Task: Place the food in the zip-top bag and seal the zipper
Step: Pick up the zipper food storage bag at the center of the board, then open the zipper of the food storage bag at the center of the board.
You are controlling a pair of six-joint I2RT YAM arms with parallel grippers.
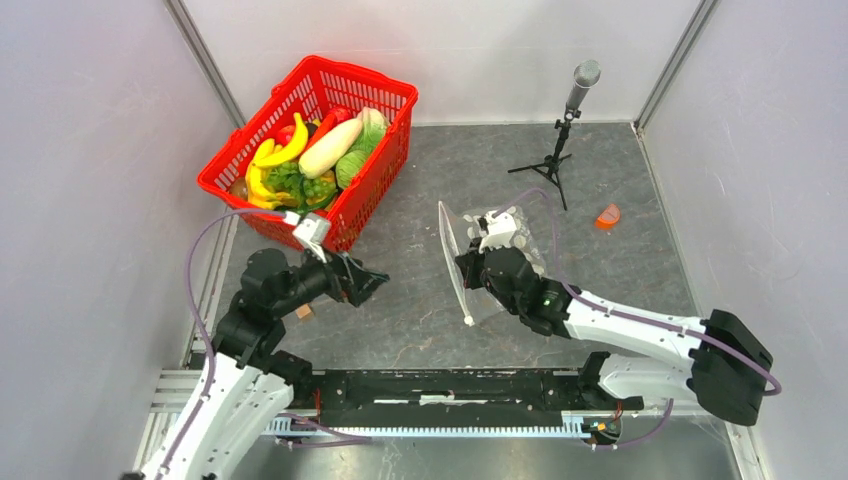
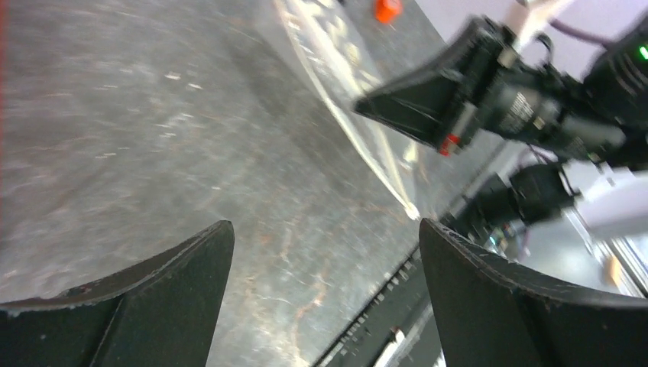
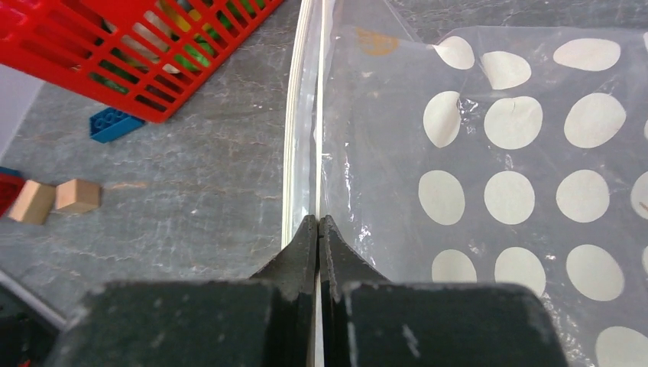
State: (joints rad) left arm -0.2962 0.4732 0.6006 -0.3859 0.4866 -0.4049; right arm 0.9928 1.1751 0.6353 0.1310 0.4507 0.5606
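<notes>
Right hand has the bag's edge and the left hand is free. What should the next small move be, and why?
Probably ease the left hand toward the bag's free lip to spread the mouth. That hand is open, empty and facing the bag. The right hand is shut on the zipper, and the food lies in the basket.

I work in a lab test cell: blank pale walls (image 1: 90,150) box my grey tabletop (image 1: 420,320), a tripod microphone (image 1: 578,90) stands at one o'clock, and an aluminium rail (image 1: 440,431) runs at six.
</notes>
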